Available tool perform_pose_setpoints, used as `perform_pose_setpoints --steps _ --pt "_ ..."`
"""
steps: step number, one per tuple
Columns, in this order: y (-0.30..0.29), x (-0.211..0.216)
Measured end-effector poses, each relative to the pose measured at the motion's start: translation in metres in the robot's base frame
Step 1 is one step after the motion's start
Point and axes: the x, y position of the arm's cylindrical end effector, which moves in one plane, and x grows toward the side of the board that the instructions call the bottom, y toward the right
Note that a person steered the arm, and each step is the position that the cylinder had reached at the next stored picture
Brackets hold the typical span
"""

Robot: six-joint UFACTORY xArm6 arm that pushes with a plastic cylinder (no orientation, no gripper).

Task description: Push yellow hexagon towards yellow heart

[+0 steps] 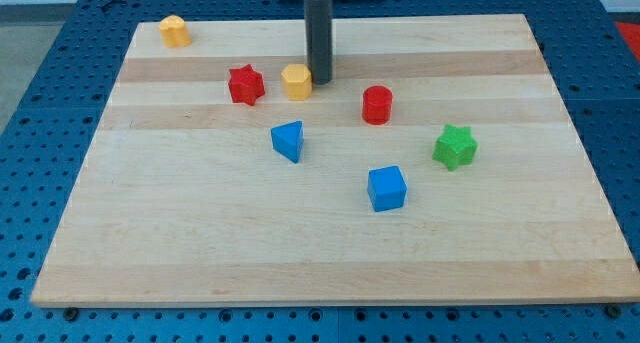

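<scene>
Yellow hexagon [297, 82] sits upper-mid on the board [200, 233], w/ my tip [320, 80] just beside it on the view's right, touching or nearly, can't tell which. I've no jaws, just a bare rod, holding nothing. Red star [245, 85] just left of the hexagon. Yellow heart [175, 31] far off at top-left corner. Red cylinder [377, 104] to the right, blue triangle [288, 140] below, blue cube [387, 188] & green star [455, 147] lower right.

Bright, even light, seemingly from overhead. The blocks cast only faint, short shadows. The focus is sharp, though slightly soft at the edges.
</scene>
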Motion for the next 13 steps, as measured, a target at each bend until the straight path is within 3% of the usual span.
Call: perform_pose_setpoints --steps 3,6,7,11,13 --pt "-0.107 0.053" --pt "-0.102 0.142" --pt "-0.118 0.152" --pt "-0.192 0.072" --pt "-0.165 0.084"
